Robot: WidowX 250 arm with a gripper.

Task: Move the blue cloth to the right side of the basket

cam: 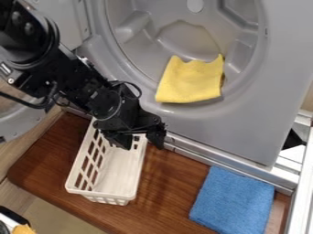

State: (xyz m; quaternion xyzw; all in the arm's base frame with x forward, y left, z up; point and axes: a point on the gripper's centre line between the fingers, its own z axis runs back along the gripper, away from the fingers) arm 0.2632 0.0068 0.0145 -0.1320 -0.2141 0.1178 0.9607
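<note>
Cloth of plain blue, soft and roughly rectangular, lies flat on the brown wooden table, right of the white rectangular plastic lattice basket and well apart from it. Bare wood runs between them. The cloth's upper edge sits just beside the silver metal rail under the grey machine; a narrow wood strip shows along its right side. The table's rounded left corner leaves wood outside the basket too. From upper left, the black jointed arm slants down, its pincer open over the basket's far end, fingertips spread and pointing downward.
</note>
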